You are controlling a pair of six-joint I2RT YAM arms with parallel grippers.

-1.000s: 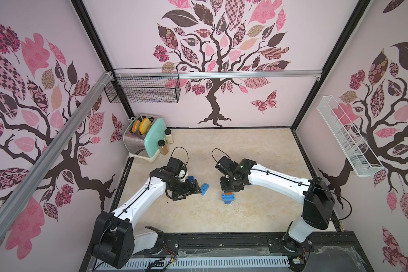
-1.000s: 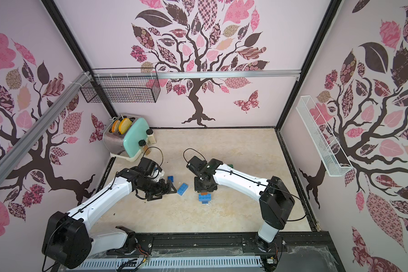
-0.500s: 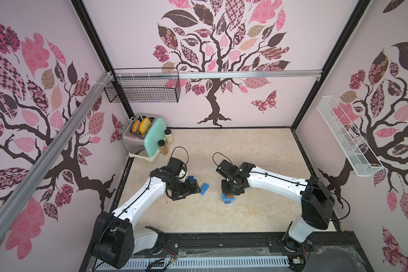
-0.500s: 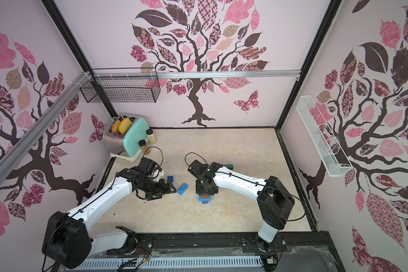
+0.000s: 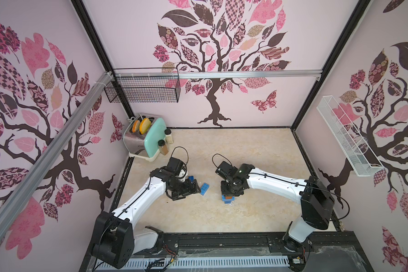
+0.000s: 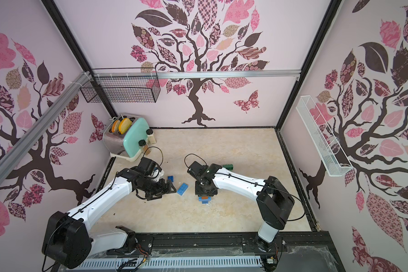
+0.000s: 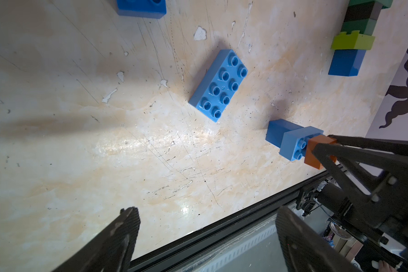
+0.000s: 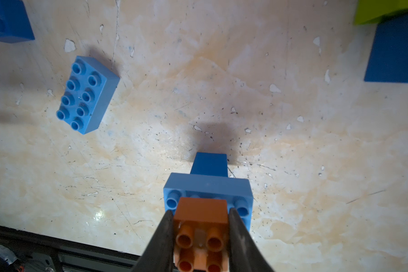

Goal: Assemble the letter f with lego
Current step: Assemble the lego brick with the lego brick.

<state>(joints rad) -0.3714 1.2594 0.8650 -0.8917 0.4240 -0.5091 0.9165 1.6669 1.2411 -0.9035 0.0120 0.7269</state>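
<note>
Lab cell (mock kitchen) w/ decal walls (image 5: 222,47), toaster (image 5: 151,139), spice jars (image 5: 163,148), wire basket (image 5: 141,91).

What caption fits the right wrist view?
Right gripper holds a brown brick just above a light blue brick.

Right gripper (image 8: 200,212): two dark fingers (image 8: 164,237) clamped on opposite sides of brown square brick (image 8: 200,232), its four studs toward camera.
Brown square brick's far face just short of studded top of light blue oblong brick (image 8: 207,187); studs show either side of it.
Oblong brick sits atop darker blue brick (image 8: 209,163) standing on scratched beige tabletop (image 8: 292,146).
Loose light blue eight-stud brick (image 8: 87,94) lies flat, well apart.
Blue brick (image 8: 7,21) at frame corner.
Another blue brick (image 8: 395,51) with lime green brick (image 8: 386,9) touching it.
</note>
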